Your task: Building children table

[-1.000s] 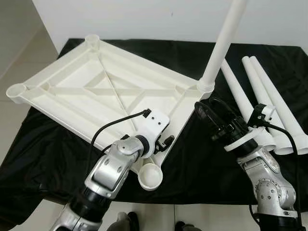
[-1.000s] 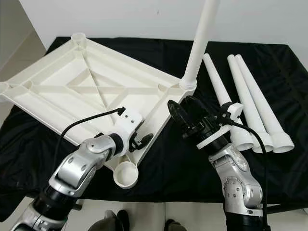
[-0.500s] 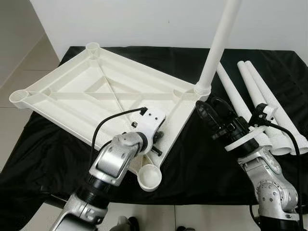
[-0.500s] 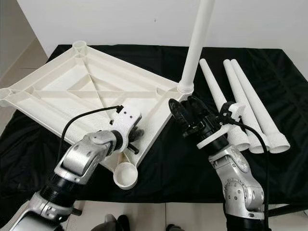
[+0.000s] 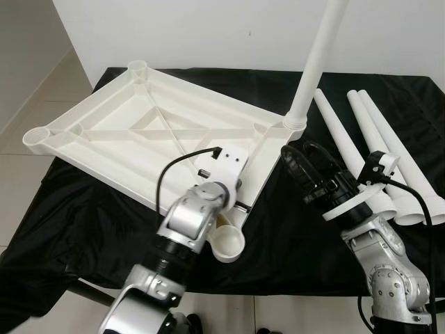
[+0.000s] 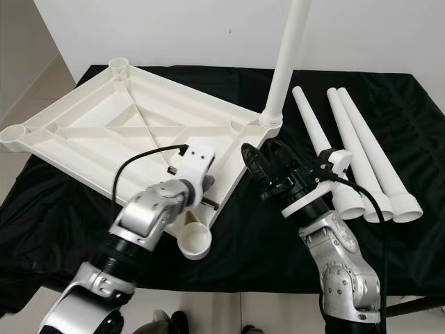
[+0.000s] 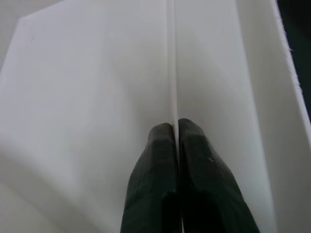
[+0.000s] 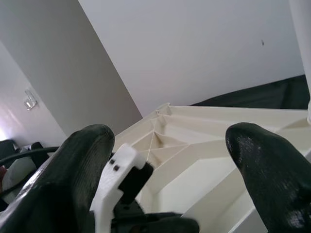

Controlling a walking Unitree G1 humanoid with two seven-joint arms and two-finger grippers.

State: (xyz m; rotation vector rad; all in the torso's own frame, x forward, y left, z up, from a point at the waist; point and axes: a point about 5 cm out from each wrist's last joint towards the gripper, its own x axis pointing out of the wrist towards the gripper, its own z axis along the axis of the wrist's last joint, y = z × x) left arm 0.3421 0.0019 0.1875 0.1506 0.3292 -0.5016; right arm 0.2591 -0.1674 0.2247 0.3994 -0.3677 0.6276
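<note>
The white plastic table top lies upside down on a black cloth, ribs up. One white leg stands upright in its right corner socket. My left gripper is at the near edge, just above the empty near corner socket. In the left wrist view the left gripper is shut on a thin white rib of the table top. My right gripper hangs open just right of the table top, below the standing leg. Through its spread fingers I see the table's ribs.
Three loose white legs lie side by side on the cloth at the right. The black cloth covers a low platform whose front edge is near my arms. A white wall rises behind and pale floor lies at the left.
The camera has shifted slightly. My left arm has swung in and turned at the wrist, and its fingers now pinch the rib near the table's near corner. The right gripper has barely moved.
</note>
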